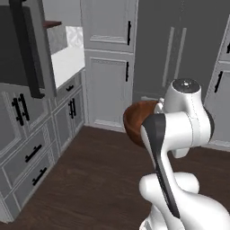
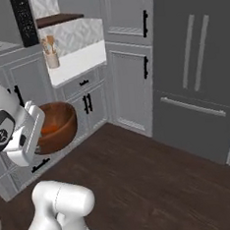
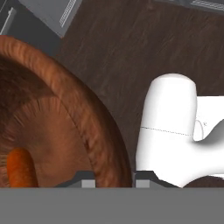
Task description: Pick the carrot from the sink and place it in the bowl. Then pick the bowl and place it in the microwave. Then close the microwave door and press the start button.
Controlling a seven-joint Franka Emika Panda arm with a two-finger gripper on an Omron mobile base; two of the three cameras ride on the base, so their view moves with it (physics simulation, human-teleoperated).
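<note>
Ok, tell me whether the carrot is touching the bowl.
Touching. In the hand view the carrot lies on the inner wall of the bowl, with no gap between them; the right base view also shows orange inside the bowl.

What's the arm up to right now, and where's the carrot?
The arm is holding the wooden bowl up off the floor, its claw shut on the bowl's rim, one finger inside and one outside. The carrot lies inside the bowl, so that step is done. The bowl hangs in front of the grey cabinets, over the dark wood floor. It is not yet in the microwave.
</note>
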